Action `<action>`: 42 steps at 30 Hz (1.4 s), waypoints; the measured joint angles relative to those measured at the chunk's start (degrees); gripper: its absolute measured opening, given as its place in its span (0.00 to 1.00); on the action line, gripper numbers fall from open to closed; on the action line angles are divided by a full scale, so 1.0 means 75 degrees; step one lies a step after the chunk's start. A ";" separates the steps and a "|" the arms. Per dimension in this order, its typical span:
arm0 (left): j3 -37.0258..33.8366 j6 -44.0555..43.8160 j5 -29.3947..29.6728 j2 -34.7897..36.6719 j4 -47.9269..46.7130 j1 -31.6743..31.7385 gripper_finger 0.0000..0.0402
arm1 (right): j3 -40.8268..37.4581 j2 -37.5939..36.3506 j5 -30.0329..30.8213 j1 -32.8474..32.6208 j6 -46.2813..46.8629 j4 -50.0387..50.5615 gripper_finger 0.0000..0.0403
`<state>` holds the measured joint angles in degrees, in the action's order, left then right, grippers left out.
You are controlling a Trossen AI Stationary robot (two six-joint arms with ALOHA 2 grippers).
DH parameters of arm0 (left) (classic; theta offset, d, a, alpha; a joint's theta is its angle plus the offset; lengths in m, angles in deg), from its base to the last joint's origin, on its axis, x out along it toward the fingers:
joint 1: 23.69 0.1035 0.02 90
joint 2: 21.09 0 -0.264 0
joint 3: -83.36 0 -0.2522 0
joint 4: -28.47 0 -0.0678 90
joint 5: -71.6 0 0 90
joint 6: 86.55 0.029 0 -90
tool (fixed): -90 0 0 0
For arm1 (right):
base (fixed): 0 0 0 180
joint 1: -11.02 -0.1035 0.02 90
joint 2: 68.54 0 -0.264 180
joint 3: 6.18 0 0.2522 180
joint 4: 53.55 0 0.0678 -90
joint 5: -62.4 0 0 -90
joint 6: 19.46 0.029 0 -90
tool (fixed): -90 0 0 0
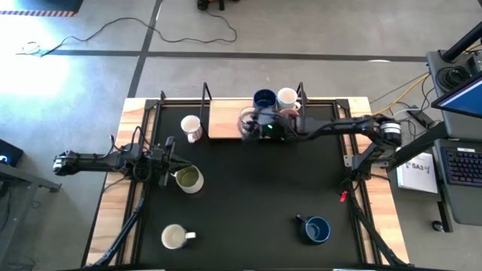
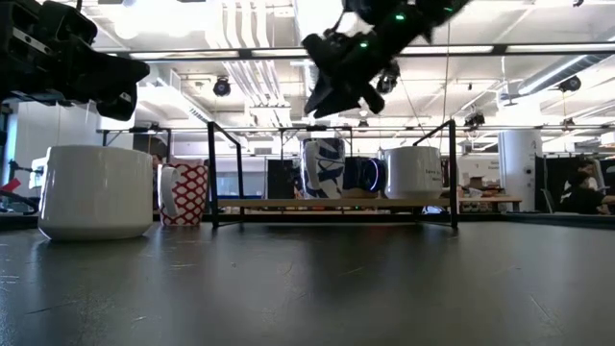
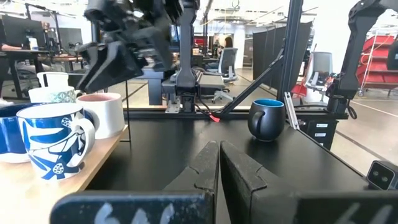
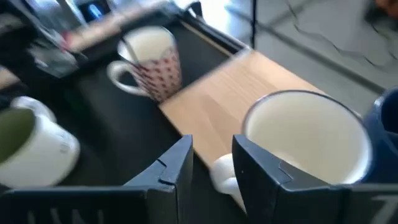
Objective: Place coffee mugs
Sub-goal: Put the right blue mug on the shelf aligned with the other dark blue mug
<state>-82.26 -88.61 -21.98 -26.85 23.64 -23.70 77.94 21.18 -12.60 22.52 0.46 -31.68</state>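
Grey concrete floor (image 1: 316, 38) spreads beyond the counter toward twelve o'clock, a dark seam (image 1: 226, 54) crossing it and a black cable (image 1: 135, 26) looping loosely. At three o'clock sits a desk with a keyboard (image 1: 461, 165). Overhead, white ducts (image 2: 245, 38) and bright ceiling lights (image 2: 538, 58) run across an open office with swivel chairs (image 3: 229, 62).

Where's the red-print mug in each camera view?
High: red-print mug just left of the wooden board.
Low: left, beside the white mug.
Left wrist: not in it.
Right wrist: upper left, off the board's corner.
Landmark: the board.
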 joint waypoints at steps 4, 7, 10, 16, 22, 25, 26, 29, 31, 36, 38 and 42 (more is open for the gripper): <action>0.0000 0.0002 -0.0002 0.0000 -0.0002 -0.0002 0.00 | 0.1519 0.0698 0.0003 0.0132 0.0001 0.2046 0.26; 0.0000 -0.0001 0.0000 0.0000 0.0002 -0.0001 0.00 | 0.2513 0.1194 0.0003 0.0204 0.0006 0.3338 0.27; 0.0000 -0.0001 0.0001 0.0000 0.0003 -0.0003 0.00 | 0.3305 0.1591 0.0006 0.0284 0.0136 0.4255 0.27; 0.0000 0.0001 0.0001 -0.0003 -0.0002 -0.0002 0.00 | 0.4209 0.2159 0.0008 0.0372 -0.0026 0.4795 0.27; 0.0000 0.0002 0.0001 -0.0001 -0.0003 -0.0001 0.00 | 0.4628 0.2726 0.0005 0.0508 -0.0159 0.4949 0.27; 0.0000 0.0002 0.0001 0.0000 -0.0003 -0.0003 0.00 | 0.4877 0.2988 0.0005 0.0606 -0.0170 0.5143 0.27; 0.0000 0.0002 -0.0002 -0.0003 0.0000 -0.0003 0.00 | 0.4949 0.3058 0.0006 0.0629 -0.0218 0.5179 0.27; 0.0000 0.0000 0.0000 -0.0003 0.0000 -0.0003 0.00 | 0.5133 0.3242 0.0009 0.0652 -0.0385 0.5193 0.27; 0.0000 0.0001 0.0000 -0.0003 -0.0001 -0.0001 0.00 | 0.5229 0.3354 0.0007 0.0656 -0.0434 0.5281 0.26; 0.0000 0.0002 -0.0001 -0.0003 0.0000 -0.0001 0.00 | 0.5227 0.3420 0.0000 0.0671 -0.0455 0.5437 0.23; 0.0000 0.0002 0.0001 -0.0003 0.0000 -0.0003 0.00 | 0.5224 0.3397 0.0001 0.0674 -0.0455 0.5565 0.22; 0.0000 0.0002 -0.0002 -0.0006 -0.0001 -0.0002 0.00 | 0.5217 0.3383 0.0001 0.0671 -0.0458 0.5683 0.17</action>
<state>-82.26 -88.59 -21.99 -26.89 23.63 -23.71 117.06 46.55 -12.59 27.55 -2.97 10.94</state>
